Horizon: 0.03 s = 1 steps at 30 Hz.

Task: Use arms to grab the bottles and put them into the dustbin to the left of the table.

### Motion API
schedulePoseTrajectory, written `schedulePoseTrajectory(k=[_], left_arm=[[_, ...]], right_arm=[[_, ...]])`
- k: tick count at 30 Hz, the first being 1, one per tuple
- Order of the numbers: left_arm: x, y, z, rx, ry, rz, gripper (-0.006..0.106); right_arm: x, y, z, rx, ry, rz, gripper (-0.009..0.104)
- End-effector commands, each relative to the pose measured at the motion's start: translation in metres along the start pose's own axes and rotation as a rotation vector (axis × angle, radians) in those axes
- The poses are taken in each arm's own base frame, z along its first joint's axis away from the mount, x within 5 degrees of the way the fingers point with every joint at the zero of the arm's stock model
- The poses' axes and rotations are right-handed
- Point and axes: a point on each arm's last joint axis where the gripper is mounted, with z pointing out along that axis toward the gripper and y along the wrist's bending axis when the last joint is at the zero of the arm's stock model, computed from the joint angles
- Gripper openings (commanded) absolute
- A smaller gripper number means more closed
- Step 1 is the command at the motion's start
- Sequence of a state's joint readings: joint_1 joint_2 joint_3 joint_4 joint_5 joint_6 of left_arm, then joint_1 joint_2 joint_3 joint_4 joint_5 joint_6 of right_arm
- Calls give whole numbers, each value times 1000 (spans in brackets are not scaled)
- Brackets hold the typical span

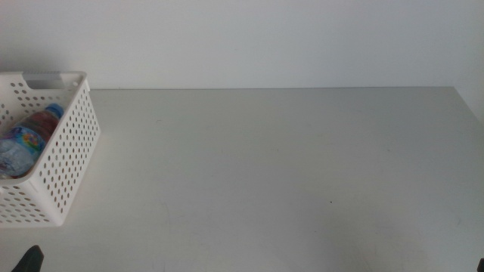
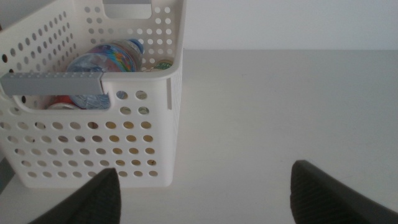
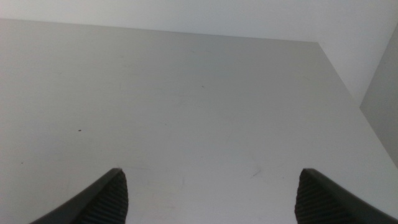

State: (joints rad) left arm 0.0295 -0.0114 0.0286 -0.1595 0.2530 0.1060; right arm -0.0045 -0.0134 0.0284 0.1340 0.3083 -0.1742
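Pincers wide apart, both holding nothing: my left gripper (image 2: 202,190) sits near the dustbin (image 2: 149,158), my right gripper (image 3: 208,193) over the bare grey-white table (image 3: 186,93). Inside the bin lie the water bottle (image 2: 106,59) and red can (image 2: 59,104).

The middle view looks forward and down across the worktop (image 1: 272,166), dustbin (image 1: 72,159) at far left. The left wrist view sits close beside that dustbin (image 2: 149,118); the right wrist view faces bare worktop (image 3: 186,106) away from it.

Plain white wall (image 1: 265,41) behind; small dark speck (image 1: 330,201).
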Motion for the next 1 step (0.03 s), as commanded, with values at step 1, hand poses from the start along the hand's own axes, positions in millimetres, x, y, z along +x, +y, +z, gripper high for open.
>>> schedulePoseTrajectory(k=[1], left_arm=[[-7, 1, -2, -5, -103, -19, 94]], right_arm=[[-10, -2, -3, 23, -104, -17, 78]])
